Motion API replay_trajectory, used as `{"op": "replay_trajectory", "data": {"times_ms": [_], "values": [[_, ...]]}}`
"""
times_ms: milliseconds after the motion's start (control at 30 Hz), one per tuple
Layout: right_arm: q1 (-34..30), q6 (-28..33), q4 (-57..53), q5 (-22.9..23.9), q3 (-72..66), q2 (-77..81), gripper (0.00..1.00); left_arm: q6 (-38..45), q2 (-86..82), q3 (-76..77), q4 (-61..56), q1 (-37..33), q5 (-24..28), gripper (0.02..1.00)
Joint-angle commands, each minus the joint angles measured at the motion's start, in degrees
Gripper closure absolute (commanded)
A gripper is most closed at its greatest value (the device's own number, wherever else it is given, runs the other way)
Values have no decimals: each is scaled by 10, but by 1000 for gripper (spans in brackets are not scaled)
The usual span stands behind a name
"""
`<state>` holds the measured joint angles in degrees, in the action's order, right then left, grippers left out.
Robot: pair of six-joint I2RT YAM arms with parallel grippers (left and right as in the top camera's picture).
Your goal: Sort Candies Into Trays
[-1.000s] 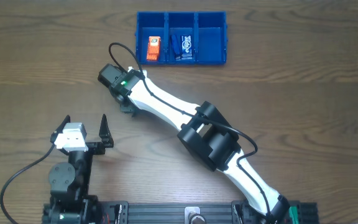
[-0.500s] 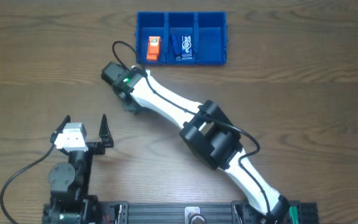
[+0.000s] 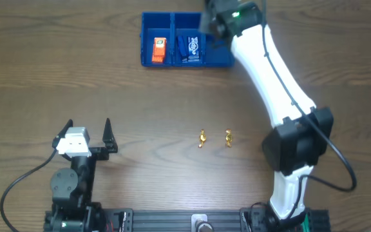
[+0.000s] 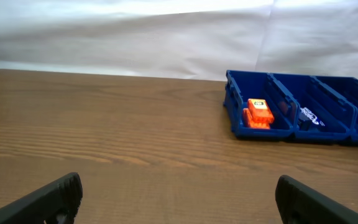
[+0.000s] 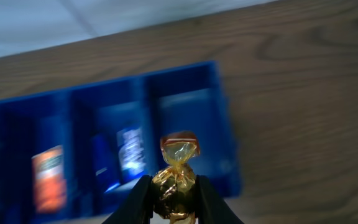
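Observation:
The blue three-part tray (image 3: 145,40) stands at the table's far edge. An orange candy (image 3: 159,50) lies in its left compartment and a blue-wrapped candy (image 3: 189,46) in the middle one. My right gripper (image 3: 214,19) hangs above the tray's right end, shut on a gold-wrapped candy (image 5: 178,168); in its wrist view the tray (image 5: 225,134) lies below the right gripper (image 5: 174,193). Two more gold candies (image 3: 202,137) (image 3: 228,136) lie on the table's middle. My left gripper (image 3: 89,127) rests open at the near left, far from the tray (image 4: 232,106).
The wooden table (image 3: 57,71) is bare to the left and right of the tray. The right arm's elbow (image 3: 298,145) stands just right of the two loose gold candies. A white backdrop (image 4: 135,37) closes the far side.
The right arm swung from the table's middle-left up and right to the tray's right end. Two gold candies that it covered now show. The left arm has not moved.

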<state>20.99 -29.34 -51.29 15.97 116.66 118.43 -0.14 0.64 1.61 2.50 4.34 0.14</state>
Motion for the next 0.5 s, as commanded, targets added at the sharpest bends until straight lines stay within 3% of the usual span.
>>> {"op": "replay_trajectory", "data": {"times_ms": [33,267,433,500], "values": [[-8,43,25,5,-8,61,855,4,-3,-13,20,2,-3,20],[-12,43,54,-6,-8,122,774,4,-3,-13,20,2,-3,20],[-11,44,58,-10,-8,116,581,4,-3,-13,20,2,-3,20],[-11,44,48,-10,-8,97,551,4,-3,-13,20,2,-3,20]]}}
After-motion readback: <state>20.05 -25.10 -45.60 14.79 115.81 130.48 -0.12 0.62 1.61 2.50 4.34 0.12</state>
